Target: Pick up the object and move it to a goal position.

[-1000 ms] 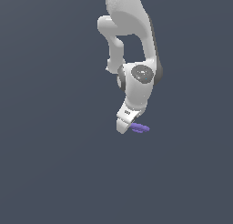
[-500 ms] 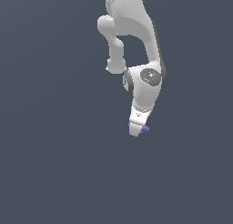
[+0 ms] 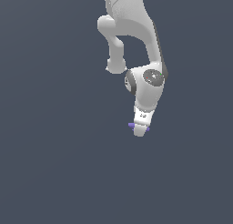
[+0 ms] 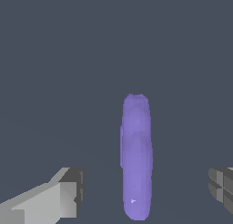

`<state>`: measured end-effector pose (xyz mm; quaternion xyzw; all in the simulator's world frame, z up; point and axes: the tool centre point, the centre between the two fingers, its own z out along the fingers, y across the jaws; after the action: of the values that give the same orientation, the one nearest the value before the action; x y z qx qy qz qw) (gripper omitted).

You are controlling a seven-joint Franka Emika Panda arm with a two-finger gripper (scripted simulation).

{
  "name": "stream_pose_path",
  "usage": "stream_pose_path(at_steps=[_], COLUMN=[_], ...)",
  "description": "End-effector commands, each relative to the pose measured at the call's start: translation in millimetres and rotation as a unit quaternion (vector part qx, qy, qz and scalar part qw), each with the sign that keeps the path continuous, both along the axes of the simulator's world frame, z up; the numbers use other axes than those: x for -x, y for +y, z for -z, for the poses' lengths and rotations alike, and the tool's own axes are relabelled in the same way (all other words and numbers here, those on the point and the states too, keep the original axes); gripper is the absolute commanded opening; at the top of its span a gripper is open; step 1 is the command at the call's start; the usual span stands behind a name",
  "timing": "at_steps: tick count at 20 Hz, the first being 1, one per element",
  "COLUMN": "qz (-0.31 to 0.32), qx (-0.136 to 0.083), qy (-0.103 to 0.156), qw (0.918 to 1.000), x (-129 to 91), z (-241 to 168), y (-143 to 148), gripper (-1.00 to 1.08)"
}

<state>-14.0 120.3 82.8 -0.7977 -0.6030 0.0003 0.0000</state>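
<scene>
A bare computer-simulated test space, not a real room. A smooth white robot arm [image 3: 136,45] hangs over a flat, uniform dark grey-blue ground [image 3: 50,164] with no walls, furniture or shadows. The only other thing is a plain purple object [image 4: 135,157] rendered in blocky, untextured shading.

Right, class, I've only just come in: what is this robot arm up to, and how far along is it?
A single white robot arm has its pincer lowered right over a small purple object lying on the plain dark surface. In the wrist view the pincer is open, one finger on either side of the object and neither touching it. So the object is lined up for a grasp but not yet gripped or lifted, and moving it to the goal is not yet done.
</scene>
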Motion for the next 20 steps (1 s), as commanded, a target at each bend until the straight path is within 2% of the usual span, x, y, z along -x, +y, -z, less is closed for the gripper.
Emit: stream_pose_path(at_steps=[1,17,18,20], qz=[0.000,-0.003,-0.003,-0.003], qx=[0.000,0.000,0.000,0.000], qy=[0.000,0.000,0.000,0.000], qw=[1.0000,1.0000,1.0000,1.0000], x=[-0.1,0.2,0.2,0.2], z=[0.3,50.4,50.4,50.4], y=[-0.1,0.2,0.2,0.2], gripper=[1.00,1.00,-1.00,-1.00])
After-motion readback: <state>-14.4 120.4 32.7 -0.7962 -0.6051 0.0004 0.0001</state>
